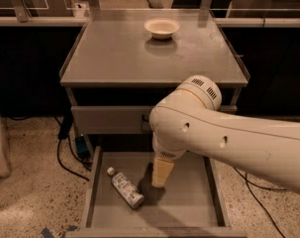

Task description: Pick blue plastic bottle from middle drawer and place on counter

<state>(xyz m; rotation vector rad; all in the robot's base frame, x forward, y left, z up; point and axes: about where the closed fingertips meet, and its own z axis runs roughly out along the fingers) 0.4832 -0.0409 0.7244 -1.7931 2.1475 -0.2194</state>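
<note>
The blue plastic bottle (125, 188) lies on its side on the floor of the open middle drawer (189, 205), left of centre, white cap pointing to the back left. My gripper (159, 173) hangs from the big white arm down into the drawer, just to the right of the bottle and apart from it. The counter (115, 53) is the grey cabinet top above the drawer.
A white bowl (162, 28) stands on the counter near its back edge. A shut grey drawer front (110, 119) sits above the open drawer. Black cables (65, 152) trail on the speckled floor to the left. Dark cabinets flank the unit.
</note>
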